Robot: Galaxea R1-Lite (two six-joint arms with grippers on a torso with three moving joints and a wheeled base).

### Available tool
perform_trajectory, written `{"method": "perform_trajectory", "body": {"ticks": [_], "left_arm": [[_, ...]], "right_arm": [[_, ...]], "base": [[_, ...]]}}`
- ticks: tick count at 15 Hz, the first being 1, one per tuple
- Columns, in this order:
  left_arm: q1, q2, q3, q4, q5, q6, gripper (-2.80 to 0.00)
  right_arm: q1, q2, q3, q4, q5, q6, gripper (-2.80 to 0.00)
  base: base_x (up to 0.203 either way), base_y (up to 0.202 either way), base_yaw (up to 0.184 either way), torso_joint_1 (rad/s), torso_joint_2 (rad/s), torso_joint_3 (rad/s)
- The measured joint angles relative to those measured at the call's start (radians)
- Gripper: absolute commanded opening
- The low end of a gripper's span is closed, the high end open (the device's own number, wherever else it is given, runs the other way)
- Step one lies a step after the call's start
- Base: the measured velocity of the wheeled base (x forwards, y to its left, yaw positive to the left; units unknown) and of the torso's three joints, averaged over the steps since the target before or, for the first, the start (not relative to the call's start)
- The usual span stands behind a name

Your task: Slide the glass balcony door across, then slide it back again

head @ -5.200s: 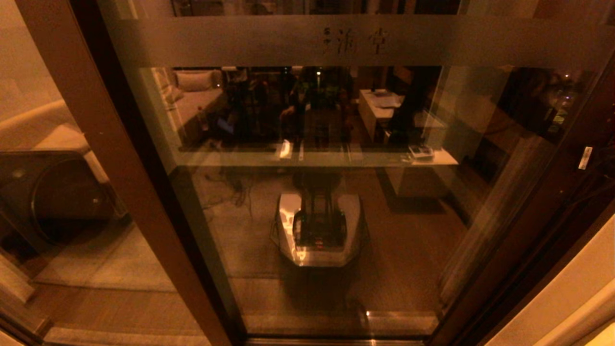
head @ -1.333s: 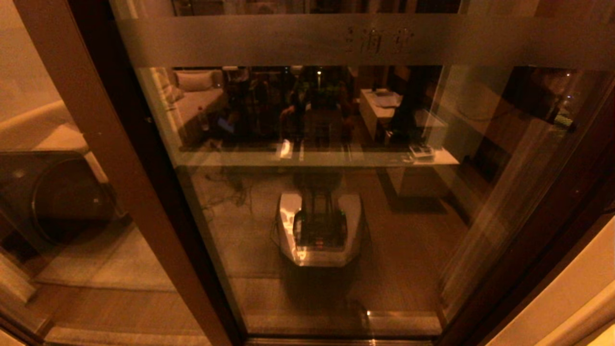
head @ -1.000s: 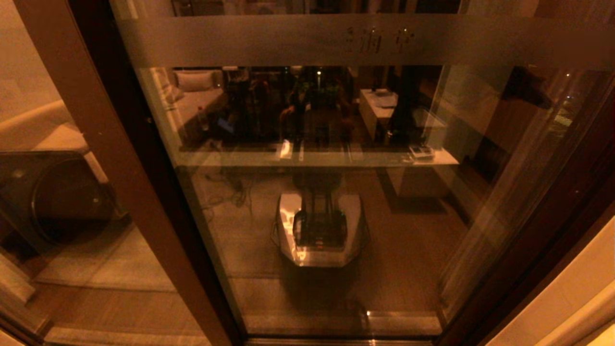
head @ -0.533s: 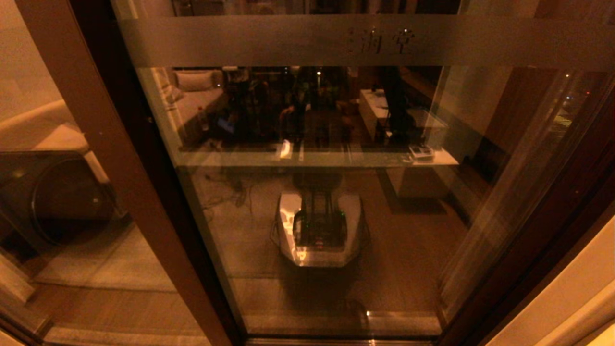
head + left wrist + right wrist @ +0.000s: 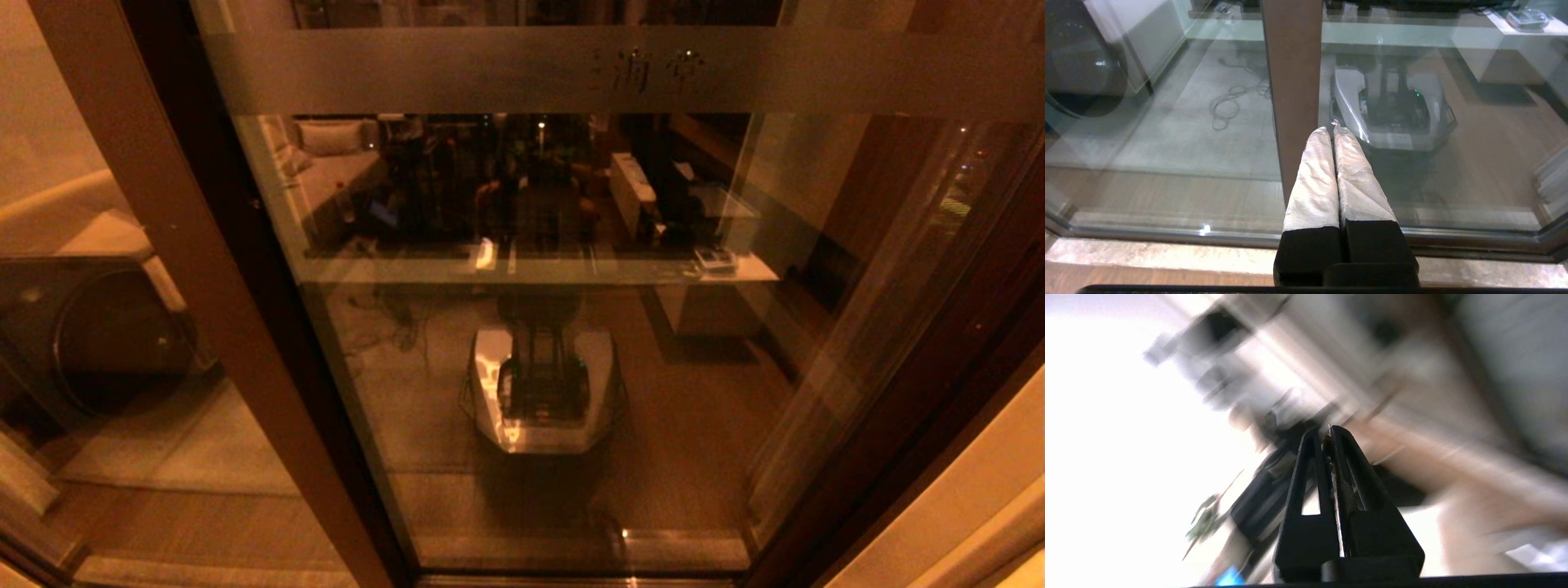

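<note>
The glass balcony door (image 5: 702, 392) fills the head view, a clear panel in a dark brown frame. Its frosted band (image 5: 408, 69) runs across the top and carries two etched characters (image 5: 645, 71). Neither gripper shows directly in the head view. In the left wrist view my left gripper (image 5: 1333, 128) is shut and empty, its white-wrapped fingers (image 5: 1314, 179) pointing at a brown upright frame bar (image 5: 1292, 73) close to the glass. My right gripper (image 5: 1327, 430) is shut and empty, seen only in its own view before a smeared background.
A dark round-fronted machine (image 5: 90, 327) stands behind the glass pane at the left. My own base is mirrored in the door (image 5: 543, 384). A floor track and a stone sill (image 5: 1167, 253) run below the door. A pale wall (image 5: 963, 506) borders the right.
Since five seconds ago the door and its characters have slid right. In the last second the door holds still, and the dark arm shape at the upper right has left the head view.
</note>
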Motion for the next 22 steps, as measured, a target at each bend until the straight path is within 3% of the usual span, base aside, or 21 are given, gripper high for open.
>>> {"method": "perform_trajectory", "body": {"ticks": [3, 7, 9, 11, 13, 17, 18, 20, 22], "left_arm": [[0.0, 0.0, 0.0, 0.0, 0.0, 0.0, -2.8], [0.0, 0.0, 0.0, 0.0, 0.0, 0.0, -2.8], [0.0, 0.0, 0.0, 0.0, 0.0, 0.0, -2.8], [0.0, 0.0, 0.0, 0.0, 0.0, 0.0, -2.8], [0.0, 0.0, 0.0, 0.0, 0.0, 0.0, -2.8], [0.0, 0.0, 0.0, 0.0, 0.0, 0.0, -2.8], [0.0, 0.0, 0.0, 0.0, 0.0, 0.0, -2.8], [0.0, 0.0, 0.0, 0.0, 0.0, 0.0, -2.8], [0.0, 0.0, 0.0, 0.0, -0.001, 0.0, -2.8]], "right_arm": [[0.202, -0.067, -0.154, -0.007, 0.006, 0.196, -2.8], [0.229, -0.185, -0.166, 0.017, 0.008, 0.312, -2.8], [0.23, -0.204, -0.126, 0.0, 0.008, 0.31, -2.8], [0.228, -0.2, -0.029, -0.102, 0.008, 0.301, -2.8], [0.171, -0.191, 0.07, -0.211, 0.007, 0.297, -2.8], [-0.188, -0.202, 0.185, -0.35, 0.007, 0.297, -2.8], [-0.241, -0.21, 0.198, -0.378, 0.007, 0.304, -2.8], [-0.269, -0.222, 0.193, -0.423, 0.007, 0.359, -2.8], [-0.233, -0.201, 0.155, -0.427, 0.007, 0.415, -2.8]], "base": [[0.0, 0.0, 0.0, 0.0, 0.0, 0.0], [0.0, 0.0, 0.0, 0.0, 0.0, 0.0], [0.0, 0.0, 0.0, 0.0, 0.0, 0.0], [0.0, 0.0, 0.0, 0.0, 0.0, 0.0], [0.0, 0.0, 0.0, 0.0, 0.0, 0.0], [0.0, 0.0, 0.0, 0.0, 0.0, 0.0], [0.0, 0.0, 0.0, 0.0, 0.0, 0.0], [0.0, 0.0, 0.0, 0.0, 0.0, 0.0], [0.0, 0.0, 0.0, 0.0, 0.0, 0.0]]}}
